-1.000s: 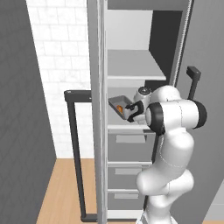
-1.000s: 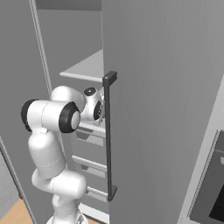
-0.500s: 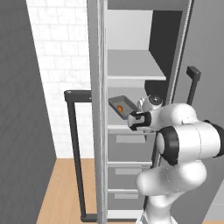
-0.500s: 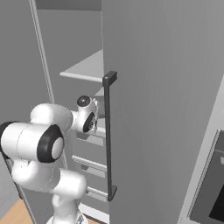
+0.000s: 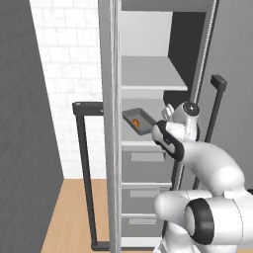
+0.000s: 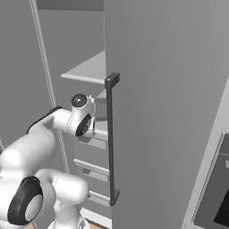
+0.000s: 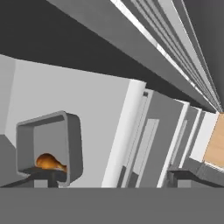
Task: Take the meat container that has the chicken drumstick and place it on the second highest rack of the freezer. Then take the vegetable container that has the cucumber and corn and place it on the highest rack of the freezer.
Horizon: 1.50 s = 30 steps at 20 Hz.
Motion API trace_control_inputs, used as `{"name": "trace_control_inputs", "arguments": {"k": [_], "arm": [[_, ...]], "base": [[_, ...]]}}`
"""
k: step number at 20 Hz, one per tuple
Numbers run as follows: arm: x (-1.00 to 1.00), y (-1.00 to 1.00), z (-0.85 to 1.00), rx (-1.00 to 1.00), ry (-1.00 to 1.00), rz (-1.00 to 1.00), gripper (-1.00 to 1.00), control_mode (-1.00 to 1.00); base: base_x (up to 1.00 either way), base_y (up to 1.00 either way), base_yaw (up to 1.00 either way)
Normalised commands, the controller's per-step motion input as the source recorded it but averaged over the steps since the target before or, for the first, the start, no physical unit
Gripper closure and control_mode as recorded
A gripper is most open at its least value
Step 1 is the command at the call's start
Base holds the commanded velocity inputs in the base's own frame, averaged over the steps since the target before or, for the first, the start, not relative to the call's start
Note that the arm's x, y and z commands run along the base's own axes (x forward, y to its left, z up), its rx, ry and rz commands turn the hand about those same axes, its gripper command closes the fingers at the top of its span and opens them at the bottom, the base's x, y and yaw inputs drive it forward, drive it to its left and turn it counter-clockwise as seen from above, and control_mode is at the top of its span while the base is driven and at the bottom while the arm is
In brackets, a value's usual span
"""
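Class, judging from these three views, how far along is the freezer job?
Done: the meat container with the drumstick has been lifted into the freezer. In hand: nothing, the pincer is empty and the container already rests on the rack. Left: the vegetable container.

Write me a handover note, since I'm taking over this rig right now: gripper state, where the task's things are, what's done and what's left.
Gripper: open and empty, backed away from the meat container.
Meat container: flat in the open freezer, on the second highest rack, chicken drumstick inside.
Done: meat container picked up and brought in.
Left: fetch the vegetable container for the highest rack.
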Motion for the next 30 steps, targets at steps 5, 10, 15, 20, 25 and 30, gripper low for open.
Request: {"name": "trace_control_inputs", "arguments": {"k": [5, 10, 15, 20, 25, 30], "arm": [[-0.67, 0.0, 0.61, -0.02, 0.18, 0.09, -1.0, -1.0], [-0.68, 0.0, 0.61, -0.1, 0.31, 0.19, -1.0, -1.0], [-0.78, 0.0, 0.38, -0.16, 0.24, 0.28, -1.0, -1.0], [-0.99, 0.03, 0.22, -0.13, 0.09, 0.38, -1.0, -1.0], [-0.94, 0.11, 0.2, -0.01, 0.0, 0.43, -1.0, -1.0], [-0.58, 0.28, 0.32, 0.0, 0.0, 0.4, -1.0, -1.0]], "base": [[0.0, 0.0, 0.0], [0.0, 0.0, 0.0], [0.0, 0.0, 0.0], [0.0, 0.0, 0.0], [0.0, 0.0, 0.0], [0.0, 0.0, 0.0]]}}
